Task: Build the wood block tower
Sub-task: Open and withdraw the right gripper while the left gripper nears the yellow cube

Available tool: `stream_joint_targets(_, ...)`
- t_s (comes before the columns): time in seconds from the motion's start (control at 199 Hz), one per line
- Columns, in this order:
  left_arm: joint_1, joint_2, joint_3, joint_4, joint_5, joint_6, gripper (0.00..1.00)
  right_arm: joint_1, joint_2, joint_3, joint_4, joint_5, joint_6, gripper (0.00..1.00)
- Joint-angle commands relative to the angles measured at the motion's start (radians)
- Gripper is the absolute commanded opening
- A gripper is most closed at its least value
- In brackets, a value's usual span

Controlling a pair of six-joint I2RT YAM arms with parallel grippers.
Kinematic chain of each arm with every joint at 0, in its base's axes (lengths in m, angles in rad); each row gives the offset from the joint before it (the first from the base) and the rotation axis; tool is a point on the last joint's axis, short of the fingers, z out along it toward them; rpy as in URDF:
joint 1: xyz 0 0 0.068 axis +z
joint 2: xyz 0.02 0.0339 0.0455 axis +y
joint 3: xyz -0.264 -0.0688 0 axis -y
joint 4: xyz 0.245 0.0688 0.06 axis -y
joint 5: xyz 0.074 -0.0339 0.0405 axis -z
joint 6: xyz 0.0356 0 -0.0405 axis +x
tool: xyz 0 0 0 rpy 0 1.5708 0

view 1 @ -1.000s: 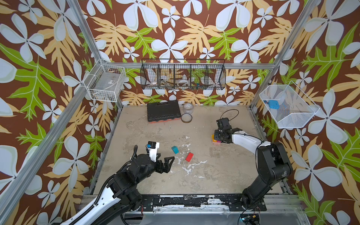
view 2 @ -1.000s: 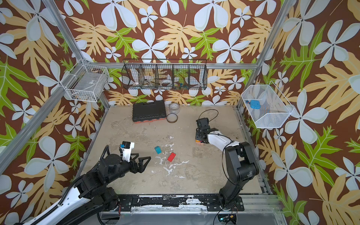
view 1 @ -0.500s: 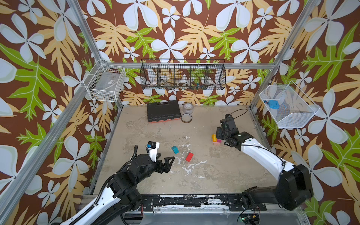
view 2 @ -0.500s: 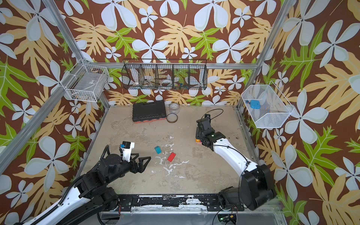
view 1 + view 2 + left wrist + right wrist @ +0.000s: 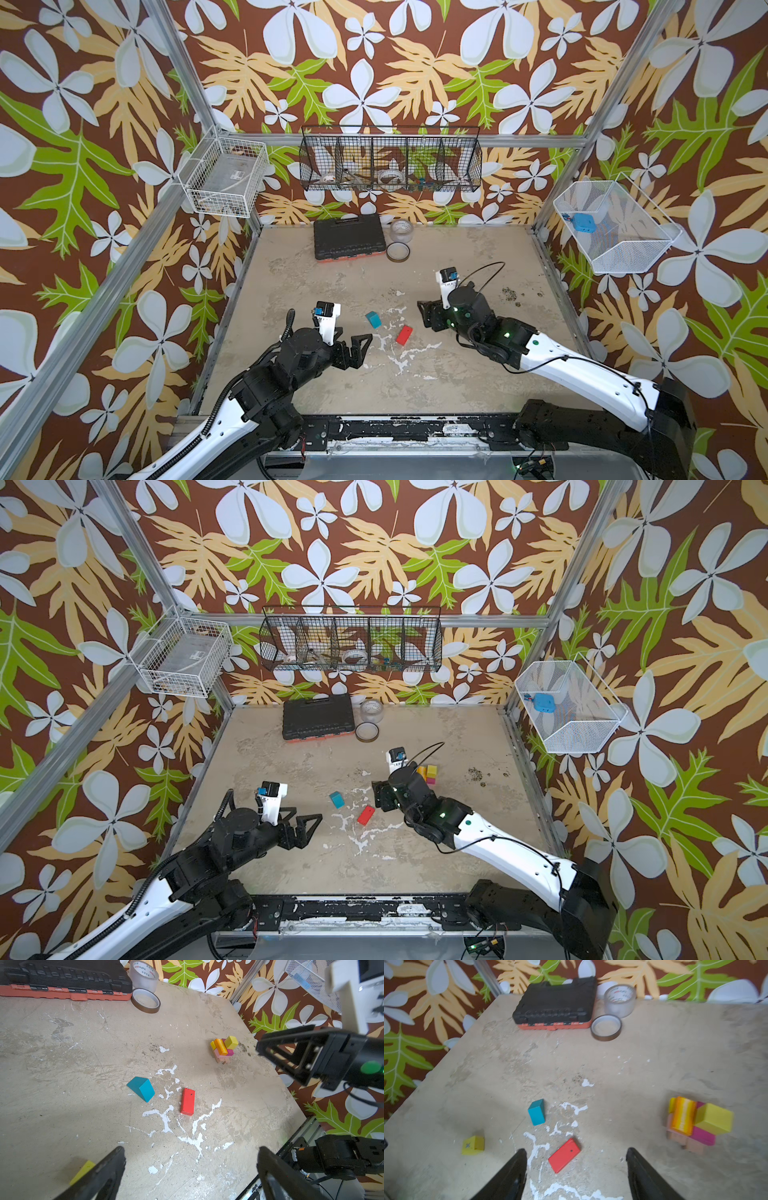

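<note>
**Desk:** Where is the tower as the right arm hangs mid-table?

**Photographer:** The half-built tower (image 5: 428, 773) stands on the right side of the table (image 5: 457, 386), behind the right arm, with a yellow cube topmost. The red block (image 5: 404, 335) and teal wedge (image 5: 373, 320) lie loose mid-table, near each other but apart. A small yellow block (image 5: 473, 1145) lies by the left gripper.

**Desk:** And the grippers?

**Photographer:** Both are empty. The right gripper (image 5: 576, 1150) hangs with jaws apart, aimed at the red block. The left gripper (image 5: 192, 1150) waits spread wide.

**Desk:** The risk?

**Photographer:** The red block lies askew to the jaws, so one jaw could land on it or shove it aside. The yellow cube looks perched toward an edge, and a brush from the arm may topple it.

**Desk:** What has changed?

**Photographer:** A second ago the right gripper sat at the tower. Now it is mid-table, and the left arm has not moved.
</note>
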Motion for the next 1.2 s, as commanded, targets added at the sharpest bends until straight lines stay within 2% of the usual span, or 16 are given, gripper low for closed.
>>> stream_joint_targets(0.0,0.003,-0.009,-0.003,0.019,-0.009,0.005,1.00,0.046,0.055,-0.012,0.088,0.002,0.022,0.75)
stream_joint_targets(0.156,0.002,-0.030,-0.003,0.018,-0.019,0.003,1.00,0.094,0.219,0.021,0.132,0.013,0.053,0.74)
stream_joint_targets(0.341,0.002,-0.023,-0.002,0.018,-0.025,0.004,1.00,0.164,0.452,0.187,0.114,0.019,0.042,0.74)
stream_joint_targets(0.457,0.002,-0.030,0.001,0.011,-0.059,0.004,1.00,0.193,0.593,0.297,0.090,0.002,0.042,0.70)
stream_joint_targets(0.572,0.006,-0.042,0.021,-0.004,-0.122,0.017,1.00,0.197,0.634,0.329,0.112,-0.035,0.045,0.68)
stream_joint_targets(0.662,0.045,-0.020,0.104,-0.061,-0.147,0.033,1.00,0.197,0.581,0.297,0.130,-0.007,0.045,0.68)
stream_joint_targets(0.778,0.145,0.000,0.223,-0.134,-0.095,0.041,1.00,0.197,0.447,0.200,0.164,0.052,0.056,0.71)
stream_joint_targets(0.893,0.151,0.039,0.362,-0.224,-0.072,-0.037,1.00,0.196,0.280,0.089,0.161,0.114,0.069,0.73)
stream_joint_targets(1.028,0.153,0.035,0.326,-0.081,0.035,-0.041,1.00,0.193,0.062,-0.035,0.085,0.203,0.098,0.77)
stream_joint_targets(1.074,0.157,0.050,0.333,-0.068,0.066,-0.078,1.00,0.193,-0.013,-0.078,0.061,0.233,0.113,0.79)
stream_joint_targets(1.124,0.157,0.069,0.355,-0.065,0.057,-0.073,1.00,0.193,-0.099,-0.133,0.042,0.262,0.130,0.83)
stream_joint_targets(1.199,0.157,0.076,0.322,-0.095,-0.044,-0.183,1.00,0.191,-0.228,-0.217,0.027,0.293,0.141,0.90)
